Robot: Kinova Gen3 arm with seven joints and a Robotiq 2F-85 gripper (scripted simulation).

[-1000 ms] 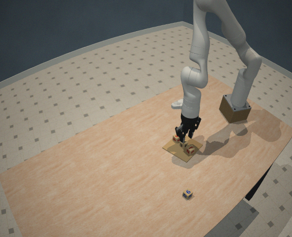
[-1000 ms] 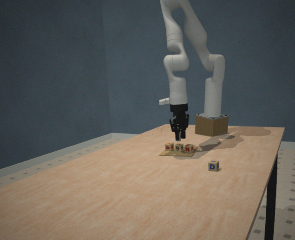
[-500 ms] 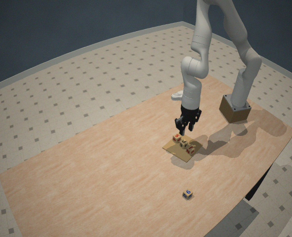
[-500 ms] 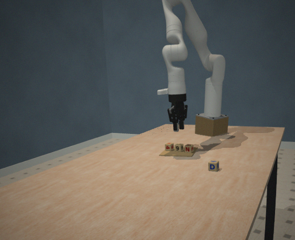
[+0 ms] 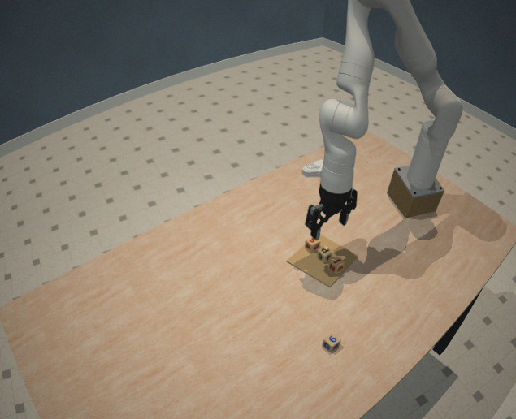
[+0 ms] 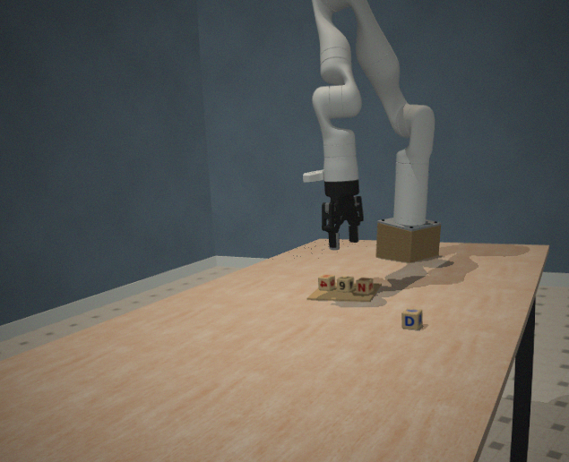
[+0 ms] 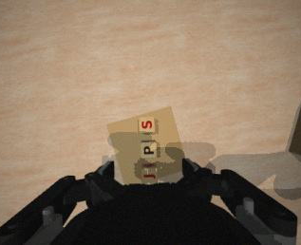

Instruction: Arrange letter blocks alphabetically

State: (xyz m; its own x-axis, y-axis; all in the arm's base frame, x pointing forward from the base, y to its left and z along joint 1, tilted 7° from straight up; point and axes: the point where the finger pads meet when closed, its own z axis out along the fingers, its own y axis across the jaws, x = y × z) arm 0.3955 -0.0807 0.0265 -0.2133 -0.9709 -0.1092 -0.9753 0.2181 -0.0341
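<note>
The claw (image 6: 342, 241) is hanging wide open and gripping nothing, above the counter (image 6: 224, 372). Straight below it, three blocks are sitting in a row with small gaps on the mat (image 7: 167, 123): J (image 7: 148, 175), P (image 7: 149, 150), S (image 7: 146, 125). The fourth block (image 5: 332, 343) is lying well apart from the claw, off the mat.
</note>
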